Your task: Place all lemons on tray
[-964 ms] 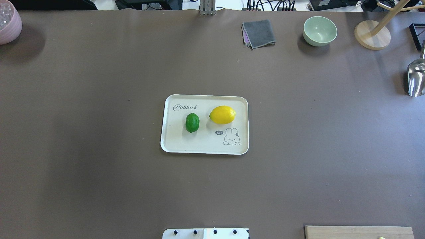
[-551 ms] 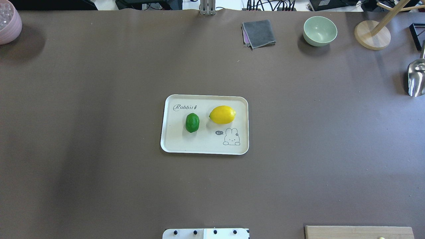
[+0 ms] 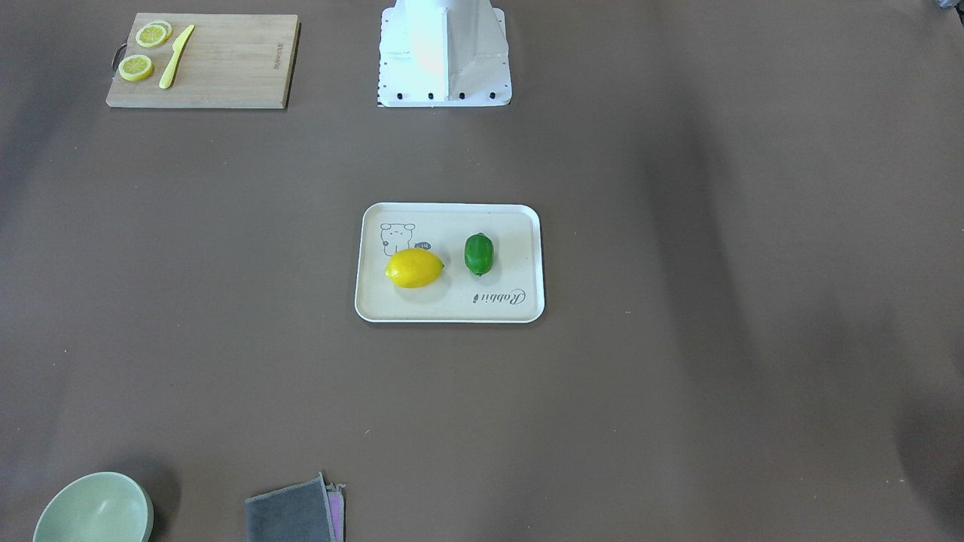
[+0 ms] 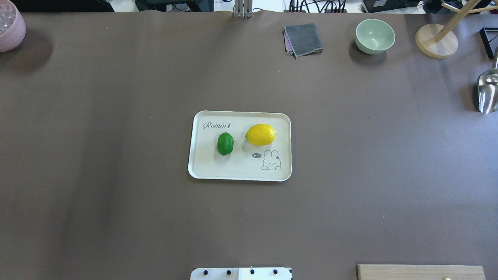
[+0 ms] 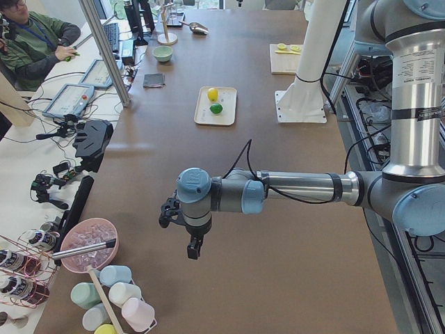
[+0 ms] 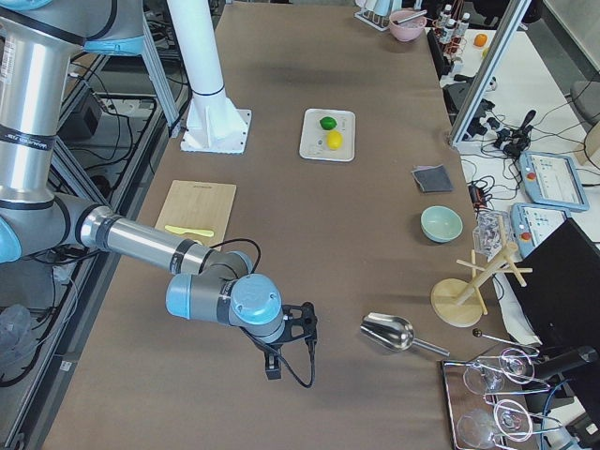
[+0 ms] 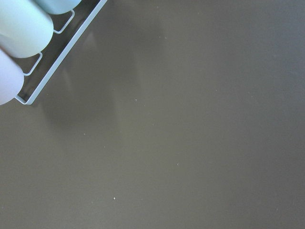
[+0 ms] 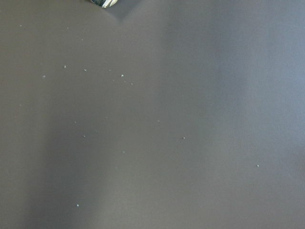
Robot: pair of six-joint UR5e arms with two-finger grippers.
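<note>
The cream tray (image 4: 202, 171) with the "Rabbit" script lies at the table's middle, also in the front view (image 3: 452, 309). The yellow lemon (image 4: 260, 134) and the green lemon (image 4: 225, 143) lie side by side on it, apart from each other; both show in the front view too, yellow (image 3: 414, 268) and green (image 3: 479, 254). My left gripper (image 5: 194, 248) hangs over bare table near the left end, far from the tray. My right gripper (image 6: 273, 367) hangs over bare table near the right end. Only side views show them, so I cannot tell whether they are open or shut.
A bamboo cutting board (image 3: 226, 60) with lemon slices (image 3: 136, 67) and a yellow knife (image 3: 175, 56) lies by the robot's base. A green bowl (image 4: 374, 36), grey cloth (image 4: 303, 39), wooden stand (image 4: 435, 41), metal scoop (image 4: 488, 91) and pink bowl (image 4: 9, 27) stand at the table's edges.
</note>
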